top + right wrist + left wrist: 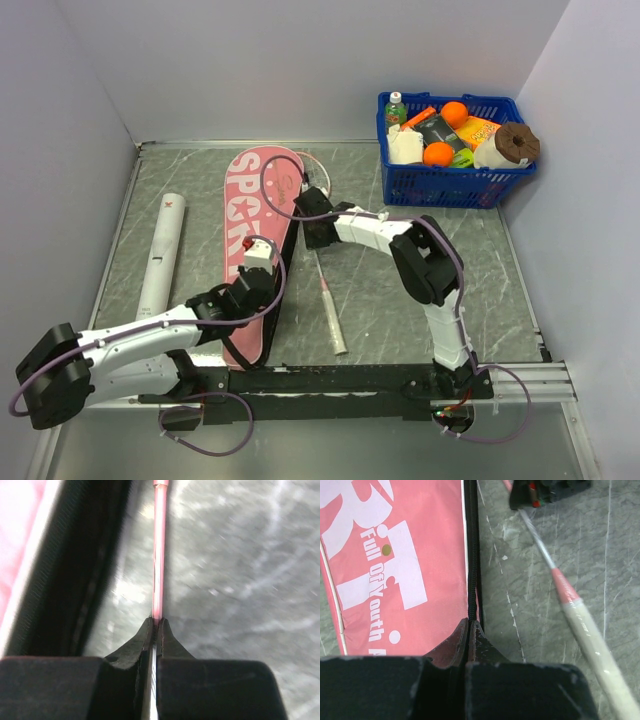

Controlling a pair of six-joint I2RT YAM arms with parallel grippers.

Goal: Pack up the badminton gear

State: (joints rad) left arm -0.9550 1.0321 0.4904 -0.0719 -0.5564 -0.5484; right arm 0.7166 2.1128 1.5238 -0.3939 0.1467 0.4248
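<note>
**Pink shaft pinched on the right, bag edge pinched on the left**

I have the right gripper [156,626] closed on the thin pink shaft of the racket [333,318], with the shaft running on out past the fingertips. Just to the left of those jaws is the black edge of the bag [250,215], with a narrow strip of bare table [400,295] between edge and shaft. To their right there is only marbled tabletop, so that is where I have room. In the overhead view the racket's pale handle lies flat on the near side of the jaws, angled slightly away from the bag.

My left gripper [470,630] is closed too, nipping the bag's black zip [472,555], which runs straight ahead from the fingertips. The pink face with white lettering spreads left of these jaws. To their right comes a wedge of bare table, then the racket handle slanting across, apart from the bag's edge. The right gripper sits ahead and to the right.

Beyond the bag, well left of both jaws, the white tube [163,255] lies lengthwise near the left wall. The blue basket [450,187] stands in the far right corner, well apart from the right jaws, with open table between.
</note>
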